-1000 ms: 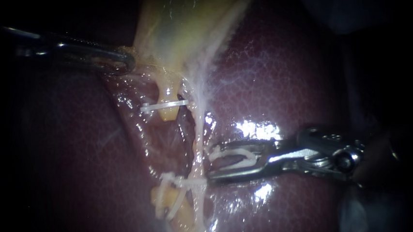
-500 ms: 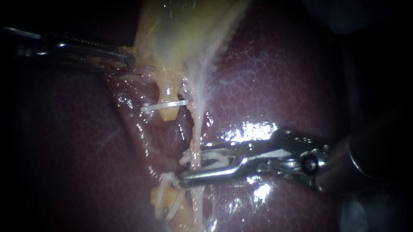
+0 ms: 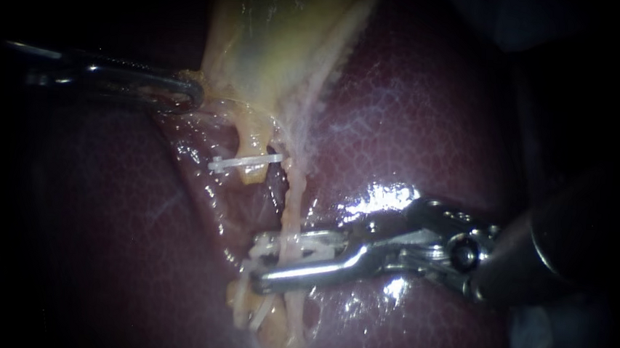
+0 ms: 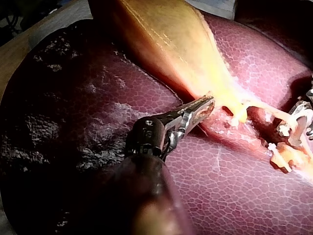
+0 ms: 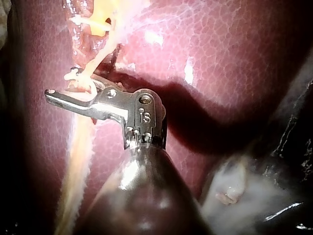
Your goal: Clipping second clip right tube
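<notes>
Partly, the right tube is being hidden where it is being straddled by the right instrument. A held clip is being clasped between its jaws, lying crosswise to the tube, which is running top to bottom over the liver. A lower clip is being half covered by the lower jaw. The gallbladder edge is being pinched by the left instrument jaws.

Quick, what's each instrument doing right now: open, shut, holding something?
Left instrument: shut on the gallbladder edge.
Right instrument: holds a white clip, straddling the right tube, not squeezed closed.
</notes>
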Tool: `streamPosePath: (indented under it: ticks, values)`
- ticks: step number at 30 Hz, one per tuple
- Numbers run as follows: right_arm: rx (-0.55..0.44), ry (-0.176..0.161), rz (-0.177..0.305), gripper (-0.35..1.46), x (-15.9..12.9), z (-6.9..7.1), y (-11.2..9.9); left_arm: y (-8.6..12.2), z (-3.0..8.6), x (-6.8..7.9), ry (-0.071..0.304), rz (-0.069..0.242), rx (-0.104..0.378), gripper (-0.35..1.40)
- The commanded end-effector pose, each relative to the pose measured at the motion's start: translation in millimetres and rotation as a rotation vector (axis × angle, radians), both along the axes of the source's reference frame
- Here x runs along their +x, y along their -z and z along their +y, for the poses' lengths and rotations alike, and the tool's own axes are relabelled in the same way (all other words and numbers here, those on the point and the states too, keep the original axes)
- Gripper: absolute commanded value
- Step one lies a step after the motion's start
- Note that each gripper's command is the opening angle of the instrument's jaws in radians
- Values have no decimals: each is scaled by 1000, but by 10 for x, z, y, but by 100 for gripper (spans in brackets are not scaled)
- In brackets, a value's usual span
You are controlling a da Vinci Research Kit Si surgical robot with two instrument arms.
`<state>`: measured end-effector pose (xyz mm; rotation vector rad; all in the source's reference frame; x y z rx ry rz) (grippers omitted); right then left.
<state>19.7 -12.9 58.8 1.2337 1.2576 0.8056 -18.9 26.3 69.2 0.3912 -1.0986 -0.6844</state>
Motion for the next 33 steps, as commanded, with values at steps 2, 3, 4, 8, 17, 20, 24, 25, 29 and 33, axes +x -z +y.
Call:
streamPosePath:
  ticks: [2,3,4,8,17,20,24,25,29,33]
  values:
    - [1,-1,1,43,-1,0,1,0,0,0,0,0,0,-35]
    - [1,0,1,41,-1,1,0,0,0,0,0,-1,0,-35]
    - [1,0,2,39,-2,1,0,0,0,0,0,-1,0,-35]
    - [1,2,3,28,-4,3,-3,-1,1,0,-2,2,1,-35]
    - [12,9,4,-21,-8,7,-10,-1,0,0,-2,2,1,-35]
    - [12,10,5,-35,-8,7,-10,-1,0,0,-2,2,1,-35]
    - [12,9,7,-35,-9,7,-11,-1,0,0,-2,2,1,-35]
    - [12,9,7,-35,-9,6,-12,-1,0,0,-2,2,1,-35]
    - [11,9,7,-35,-8,7,-13,-1,0,0,-2,1,1,-35]
    - [11,10,8,-35,-8,7,-14,-1,0,0,-2,1,1,-35]
